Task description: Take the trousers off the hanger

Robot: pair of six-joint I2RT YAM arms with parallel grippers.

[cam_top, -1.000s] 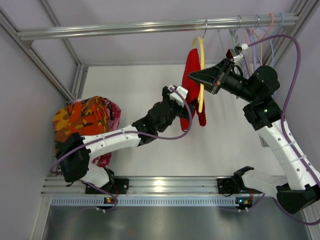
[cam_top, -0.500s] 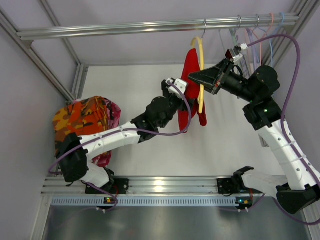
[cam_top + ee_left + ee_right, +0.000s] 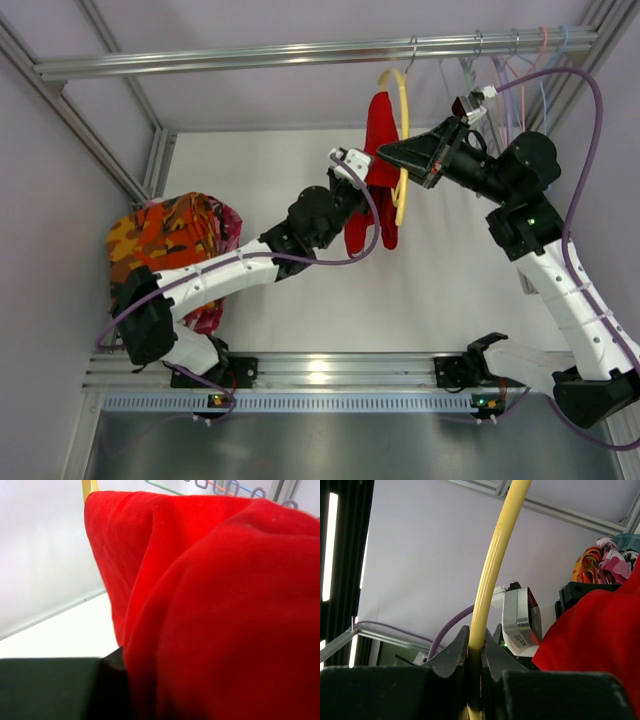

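Two arms meet below the rail (image 3: 250, 55). Right gripper (image 3: 391, 153) pinches the yellow hanger (image 3: 404, 110) tight; its hook sits on the rail. Red trousers (image 3: 380, 130) drape over the hanger, hem slanting toward the left gripper (image 3: 358, 188), whose fingers are buried in cloth; I cannot tell its grip.
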